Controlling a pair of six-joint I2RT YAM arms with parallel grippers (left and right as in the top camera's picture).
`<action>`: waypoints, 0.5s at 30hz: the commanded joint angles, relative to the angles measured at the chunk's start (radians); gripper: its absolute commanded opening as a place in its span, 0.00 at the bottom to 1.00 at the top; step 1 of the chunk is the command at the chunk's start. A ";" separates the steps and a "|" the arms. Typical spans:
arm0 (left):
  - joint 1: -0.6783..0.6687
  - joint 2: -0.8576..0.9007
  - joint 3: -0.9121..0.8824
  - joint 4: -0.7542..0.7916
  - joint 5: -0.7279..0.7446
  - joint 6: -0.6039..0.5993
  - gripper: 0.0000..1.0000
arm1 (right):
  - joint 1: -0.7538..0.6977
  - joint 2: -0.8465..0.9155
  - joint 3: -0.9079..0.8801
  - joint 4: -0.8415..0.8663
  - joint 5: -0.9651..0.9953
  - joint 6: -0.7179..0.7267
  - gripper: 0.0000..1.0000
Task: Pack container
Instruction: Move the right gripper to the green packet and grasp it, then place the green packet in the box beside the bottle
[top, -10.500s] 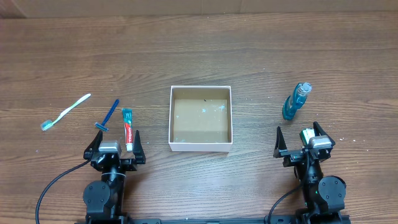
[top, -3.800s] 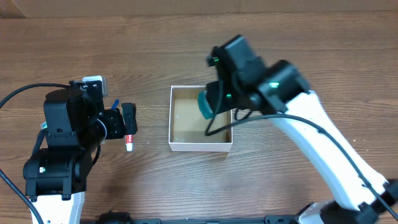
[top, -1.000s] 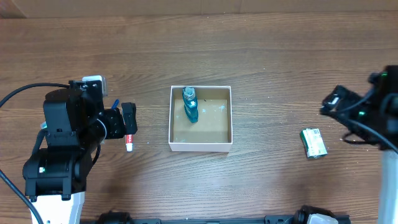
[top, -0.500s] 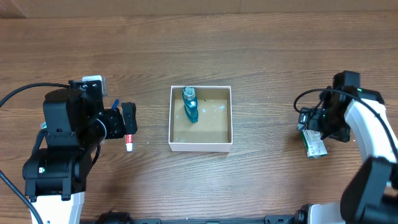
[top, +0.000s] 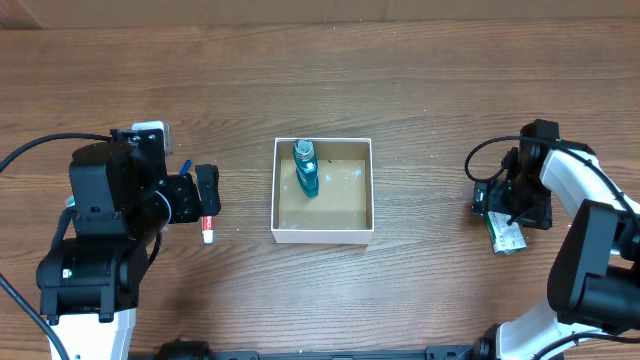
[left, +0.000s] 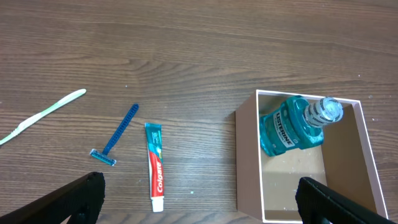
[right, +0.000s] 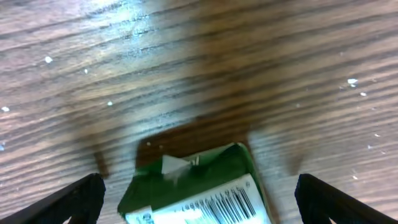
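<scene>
The container (top: 323, 233) is a square white-walled box with a brown floor, at the table's middle. A blue mouthwash bottle (top: 306, 168) lies in its back left corner, also in the left wrist view (left: 292, 123). My right gripper (top: 505, 208) is open just above a small green packet (top: 506, 235) with a barcode, which fills the space between its fingers in the right wrist view (right: 202, 186). My left gripper (top: 205, 192) is open and empty, hovering over the toothpaste tube (left: 155, 165), left of the container (left: 249, 162).
A blue razor (left: 117, 133) and a pale green toothbrush (left: 43, 114) lie left of the toothpaste on the wooden table.
The right arm has let go of the mouthwash bottle in the container, swung back right and come down over the green packet. The left arm has not moved in the last second.
</scene>
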 joint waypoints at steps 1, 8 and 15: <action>0.003 0.002 0.021 0.001 0.004 -0.010 1.00 | -0.008 -0.001 -0.059 0.028 -0.054 -0.008 1.00; 0.003 0.002 0.021 0.002 0.004 -0.010 1.00 | -0.008 -0.001 -0.082 0.010 -0.053 -0.007 0.99; 0.003 0.002 0.021 0.001 0.003 -0.010 1.00 | -0.008 -0.001 -0.081 0.010 -0.054 -0.006 0.76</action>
